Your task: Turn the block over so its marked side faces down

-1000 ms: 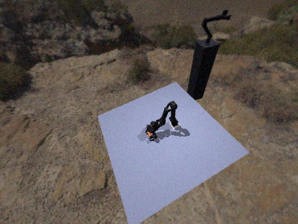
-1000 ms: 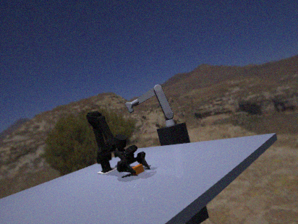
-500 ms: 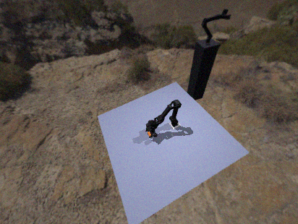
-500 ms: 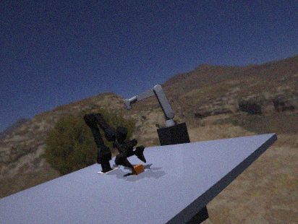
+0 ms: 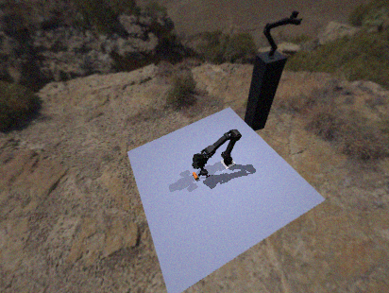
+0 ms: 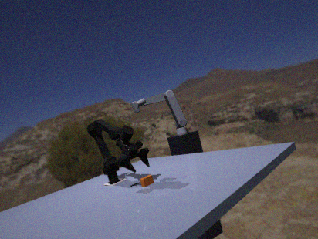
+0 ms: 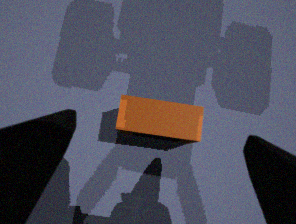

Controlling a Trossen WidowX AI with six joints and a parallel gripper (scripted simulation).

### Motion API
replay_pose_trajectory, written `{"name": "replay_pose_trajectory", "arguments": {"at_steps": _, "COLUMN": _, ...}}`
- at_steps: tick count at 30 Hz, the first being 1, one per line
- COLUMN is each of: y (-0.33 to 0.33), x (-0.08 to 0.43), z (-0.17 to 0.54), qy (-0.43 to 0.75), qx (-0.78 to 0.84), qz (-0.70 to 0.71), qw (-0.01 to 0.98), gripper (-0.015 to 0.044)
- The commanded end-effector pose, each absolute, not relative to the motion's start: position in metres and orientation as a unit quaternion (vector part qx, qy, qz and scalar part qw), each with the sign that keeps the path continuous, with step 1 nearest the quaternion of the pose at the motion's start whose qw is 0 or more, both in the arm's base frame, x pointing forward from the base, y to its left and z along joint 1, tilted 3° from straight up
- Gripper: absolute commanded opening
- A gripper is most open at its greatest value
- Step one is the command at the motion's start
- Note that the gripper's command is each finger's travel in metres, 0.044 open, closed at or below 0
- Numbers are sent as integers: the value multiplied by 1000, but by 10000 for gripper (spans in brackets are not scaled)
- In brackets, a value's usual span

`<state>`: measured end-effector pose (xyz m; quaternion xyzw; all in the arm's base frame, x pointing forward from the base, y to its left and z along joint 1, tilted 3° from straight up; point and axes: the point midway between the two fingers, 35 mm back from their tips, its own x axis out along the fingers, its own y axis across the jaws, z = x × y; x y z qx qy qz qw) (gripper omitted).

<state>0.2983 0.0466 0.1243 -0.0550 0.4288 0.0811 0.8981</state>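
The orange block (image 5: 195, 176) (image 6: 147, 180) (image 7: 160, 118) rests on the pale blue table (image 5: 236, 236) (image 6: 77, 216), close to the arm's base. In the wrist view its upper face is plain orange with lighter ends, and a dark band lies along its lower long edge; I cannot tell whether that is the marked side or shadow. My gripper (image 5: 200, 171) (image 6: 142, 169) (image 7: 162, 131) is open and empty. It hangs above the block, with a fingertip off to each side of it in the wrist view. The block's underside is hidden.
My arm's shadow falls on the table around the block. The arm's pale base plate (image 5: 228, 164) is nearby. Beyond the table, another arm (image 5: 283, 22) (image 6: 175, 109) stands on a dark pedestal (image 5: 265, 90) (image 6: 185, 143).
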Motion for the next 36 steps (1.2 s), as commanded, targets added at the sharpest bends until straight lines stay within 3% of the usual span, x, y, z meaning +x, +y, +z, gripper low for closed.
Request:
{"name": "replay_pose_trajectory", "arguments": {"at_steps": 1, "y": 45, "x": 293, "z": 129, "qy": 439, "qx": -57, "qz": 78, "qw": 893, "gripper": 440}}
{"name": "replay_pose_trajectory", "arguments": {"at_steps": 18, "y": 51, "x": 327, "z": 158, "qy": 667, "qx": -76, "qz": 60, "qw": 739, "gripper": 440}}
{"name": "replay_pose_trajectory", "arguments": {"at_steps": 29, "y": 52, "x": 328, "z": 159, "qy": 675, "qx": -77, "qz": 59, "qw": 731, "gripper": 440}}
{"name": "replay_pose_trajectory", "arguments": {"at_steps": 36, "y": 51, "x": 330, "z": 124, "qy": 675, "qx": -77, "qz": 59, "qw": 731, "gripper": 440}}
